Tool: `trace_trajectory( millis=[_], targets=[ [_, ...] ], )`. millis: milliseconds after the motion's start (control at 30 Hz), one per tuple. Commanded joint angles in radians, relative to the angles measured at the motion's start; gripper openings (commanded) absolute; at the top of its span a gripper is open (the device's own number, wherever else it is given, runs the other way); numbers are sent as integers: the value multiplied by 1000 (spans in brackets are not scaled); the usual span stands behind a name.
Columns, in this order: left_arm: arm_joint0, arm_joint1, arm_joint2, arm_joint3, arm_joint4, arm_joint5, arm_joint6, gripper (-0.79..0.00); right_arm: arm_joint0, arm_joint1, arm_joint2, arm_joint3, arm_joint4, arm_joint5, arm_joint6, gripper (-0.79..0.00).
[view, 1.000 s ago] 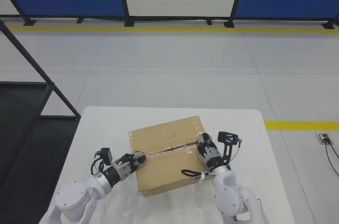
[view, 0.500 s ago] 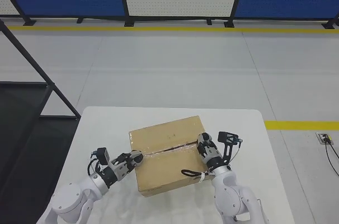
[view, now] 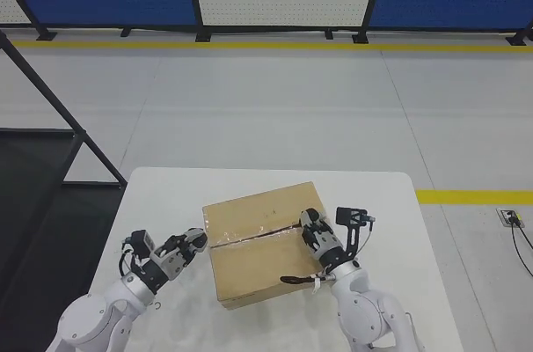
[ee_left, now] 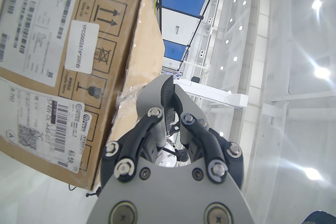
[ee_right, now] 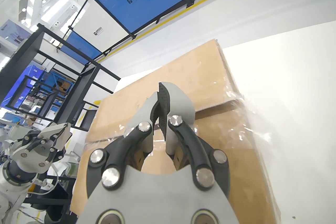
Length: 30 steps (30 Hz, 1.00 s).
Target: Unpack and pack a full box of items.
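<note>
While the taped box (view: 262, 251) is sitting on the desk (view: 161, 202), left fingers (ee_left: 151, 93) and right fingers (ee_right: 181, 101) are pressing shut, empty; stiff cardboard (likely heavy, full) is calling for a flap-edge hold.

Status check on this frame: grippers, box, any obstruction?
Left gripper shut, beside cardboard box. Right gripper shut, over its taped seam. Box closed, on table. Nothing in the way.

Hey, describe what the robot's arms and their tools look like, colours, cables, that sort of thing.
The left arm and right arm have rounded white shells. The left tool and right tool match: grey metal body, black linkage bars with silver bolts, grey fingers with black ribbed pads. Black cables loop at both wrists.
</note>
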Motion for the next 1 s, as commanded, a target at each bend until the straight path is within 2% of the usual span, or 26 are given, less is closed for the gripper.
trace_trajectory(
  millis=[0,200,467,567,700,867,967],
  targets=[
    [12,0,-19,-3,-9,-12,5,-785,10,1,2,-2,29,-26,14,-785],
    [60,3,-64,-23,-16,-34,-2,-785,18,2,11,-18,81,-66,25,-785],
    [60,3,-64,-23,-16,-34,-2,-785,16,2,9,-19,80,-69,26,-785],
    [62,3,-62,-23,-14,-34,4,-785,18,4,-16,-32,46,-69,61,-785],
    [66,0,-57,-32,-6,-49,35,-785,76,0,-49,-48,85,18,217,-785],
    [89,-3,-75,-44,3,-118,82,-785,195,-9,-80,-21,204,145,462,-785],
    [110,-7,-80,-52,20,-160,121,-785,255,-13,-91,5,273,183,557,-785]
  ],
)
